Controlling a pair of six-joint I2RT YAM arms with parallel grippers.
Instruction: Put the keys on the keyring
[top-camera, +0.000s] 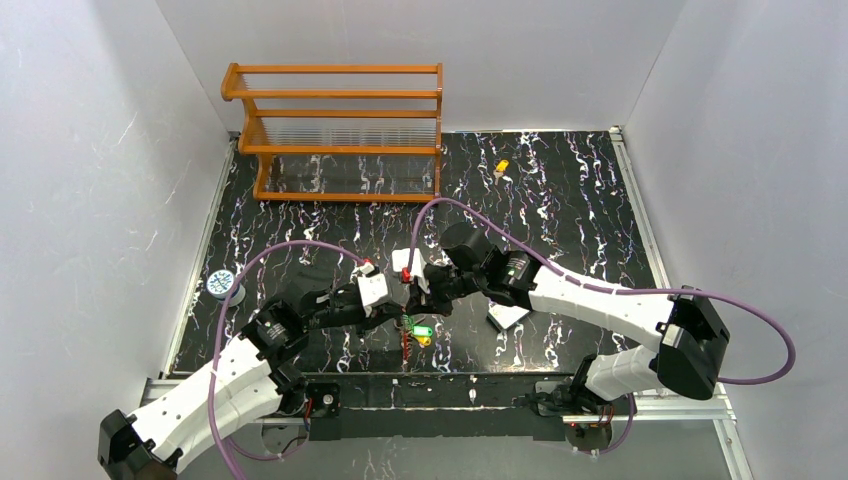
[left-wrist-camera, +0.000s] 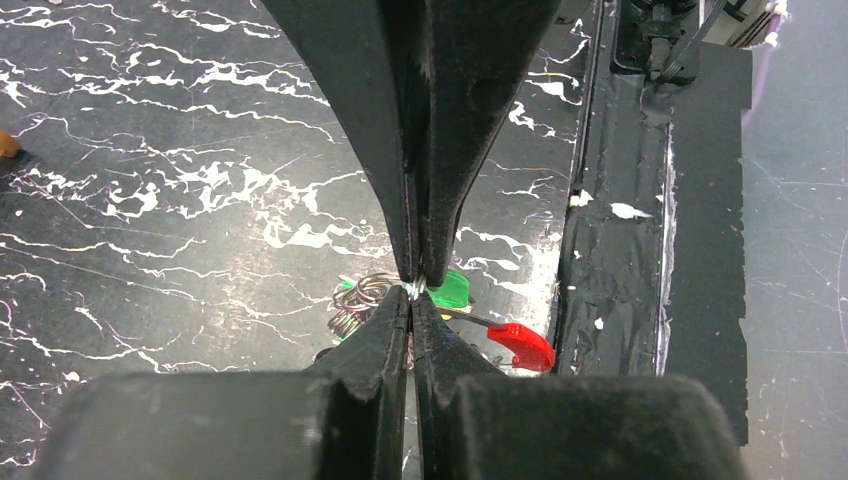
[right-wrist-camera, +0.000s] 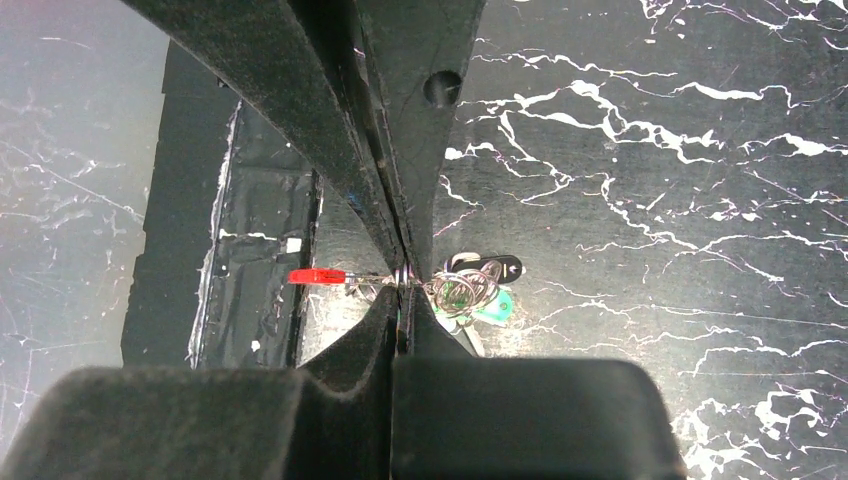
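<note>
The left gripper (left-wrist-camera: 412, 292) and the right gripper (right-wrist-camera: 402, 278) meet tip to tip above the front middle of the table. Each has its fingers pressed together on the silver wire of the keyring (right-wrist-camera: 462, 290). In the top view the bunch's long axis runs from the fingertips toward the near edge, with the green-headed key (top-camera: 417, 326) and the yellow-headed key (top-camera: 425, 341) partway along. The table (top-camera: 560, 200) is black with white veining. White walls (top-camera: 90, 150) enclose it, and a wooden rack (top-camera: 340, 130) stands at the back

Wire keyring (left-wrist-camera: 360, 298) w/ green key (left-wrist-camera: 450, 290) & red tab (left-wrist-camera: 520, 345), bunched together
</note>
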